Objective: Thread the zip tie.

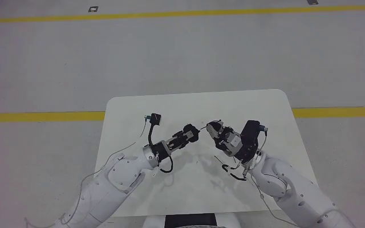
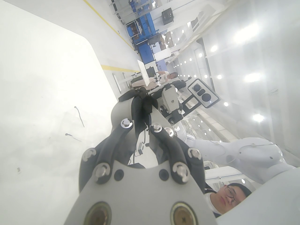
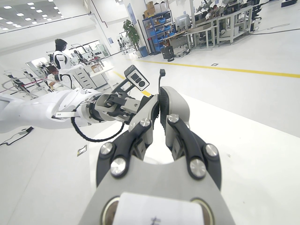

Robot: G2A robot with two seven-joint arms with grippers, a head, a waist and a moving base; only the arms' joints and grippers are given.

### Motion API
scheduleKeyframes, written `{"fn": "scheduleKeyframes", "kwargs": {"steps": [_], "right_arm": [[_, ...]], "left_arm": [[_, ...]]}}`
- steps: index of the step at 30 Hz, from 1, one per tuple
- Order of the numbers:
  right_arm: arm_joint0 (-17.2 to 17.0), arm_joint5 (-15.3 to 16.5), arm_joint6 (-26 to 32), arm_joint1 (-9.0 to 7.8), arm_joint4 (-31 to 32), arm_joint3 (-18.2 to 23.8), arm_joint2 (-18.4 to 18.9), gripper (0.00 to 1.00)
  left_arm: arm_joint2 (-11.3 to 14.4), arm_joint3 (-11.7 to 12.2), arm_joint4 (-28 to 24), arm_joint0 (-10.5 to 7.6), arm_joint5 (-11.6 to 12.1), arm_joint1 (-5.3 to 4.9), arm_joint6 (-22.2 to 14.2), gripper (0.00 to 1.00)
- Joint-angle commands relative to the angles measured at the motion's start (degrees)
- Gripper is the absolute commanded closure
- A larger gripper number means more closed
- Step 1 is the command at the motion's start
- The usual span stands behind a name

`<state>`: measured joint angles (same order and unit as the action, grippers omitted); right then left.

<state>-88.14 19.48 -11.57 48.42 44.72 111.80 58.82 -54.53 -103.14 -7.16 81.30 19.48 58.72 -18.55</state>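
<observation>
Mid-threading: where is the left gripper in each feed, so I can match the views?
Top view: left gripper over the middle of the table, tips meeting the right gripper.
Left wrist view: left gripper in the foreground, fingers shut.
Right wrist view: left gripper just behind the right gripper's fingers, which pinch the zip tie.
Shared landmark: the white table.

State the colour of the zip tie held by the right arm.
The zip tie is black, clearest in the right wrist view.
</observation>
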Motion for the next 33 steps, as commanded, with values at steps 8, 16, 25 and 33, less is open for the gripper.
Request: {"fn": "scheduleKeyframes", "kwargs": {"steps": [8,16,25,33], "right_arm": [[-0.24,0.0,0.78,-0.05,0.15,0.38,0.13,1.0],[-0.05,0.0,0.99,0.1,0.25,-0.2,-0.03,1.0],[0.53,0.0,1.27,0.43,0.34,-0.67,-0.58,1.0],[0.98,0.0,1.81,0.55,0.37,-0.66,-1.28,1.0]], "left_arm": [[0.0,0.0,0.0,0.0,0.0,0.0,0.0,1.0],[0.0,0.0,0.0,0.0,0.0,0.0,0.0,1.0],[0.0,0.0,0.0,0.0,0.0,0.0,0.0,1.0],[0.0,0.0,0.0,0.0,0.0,0.0,0.0,1.0]]}}
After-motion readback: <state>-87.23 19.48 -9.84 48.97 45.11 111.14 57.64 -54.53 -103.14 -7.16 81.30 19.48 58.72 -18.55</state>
